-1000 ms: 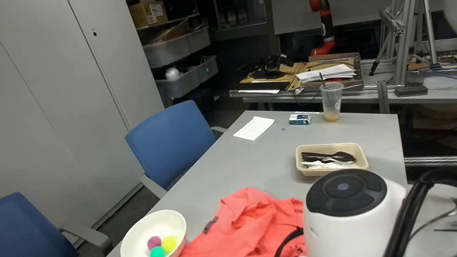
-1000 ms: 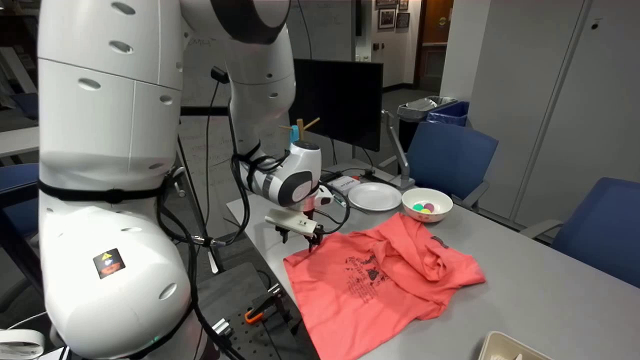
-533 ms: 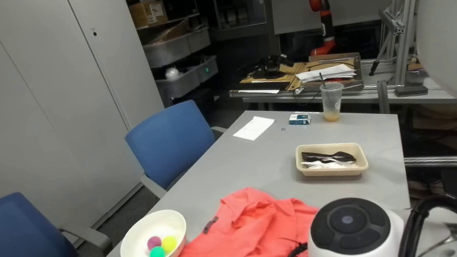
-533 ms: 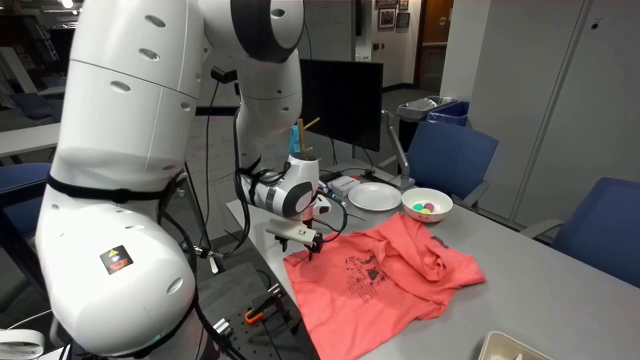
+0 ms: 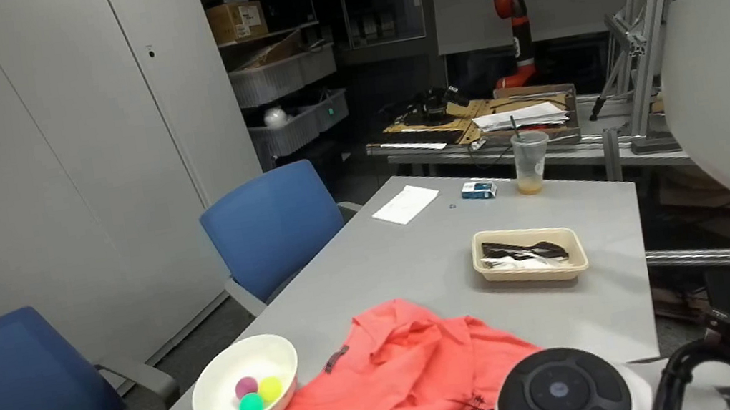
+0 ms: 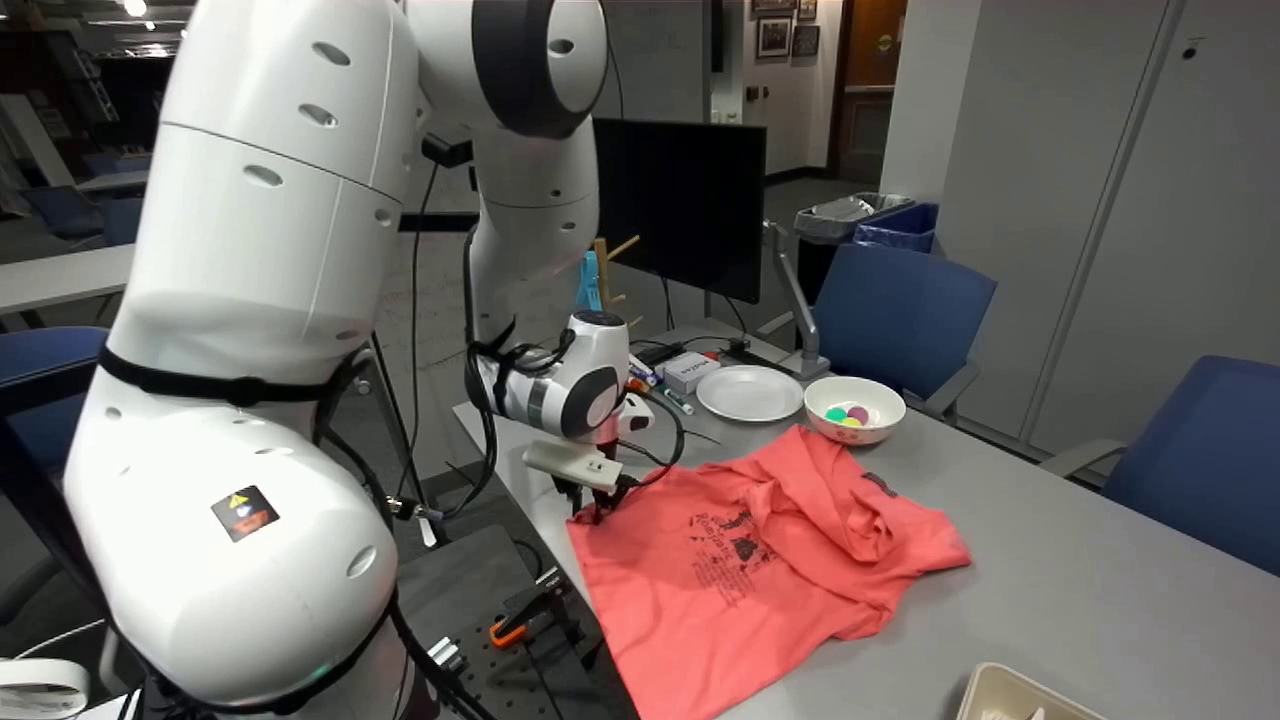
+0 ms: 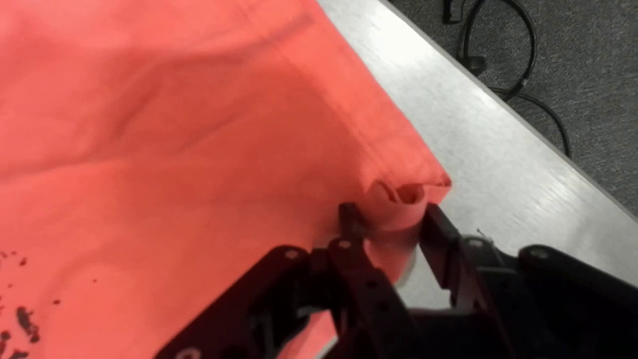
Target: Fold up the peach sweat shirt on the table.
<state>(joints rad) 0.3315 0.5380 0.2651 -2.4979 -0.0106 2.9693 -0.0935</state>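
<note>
Blue chairs [image 5: 274, 226] stand beside pale cabinets [image 5: 72, 133], the carpet [image 7: 603, 75] is dark, and dim shelves [image 5: 281, 31] and a cluttered bench [image 5: 577, 150] lie beyond.

Arm [image 6: 265, 250]: smooth white, grey oval recesses [image 6: 318, 115]. In an exterior view, from its black band [image 6: 235, 389]: wide black ring [image 6: 512, 60] at 1 o'clock, black label [image 6: 246, 516] with yellow triangle [image 6: 237, 500] at 6 o'clock. Round black keypad [image 5: 560, 389]; thick black cable [image 5: 675, 368] at its 3 o'clock. Gripper [image 7: 391, 219]: black, pale round screws [image 7: 538, 253].
</note>
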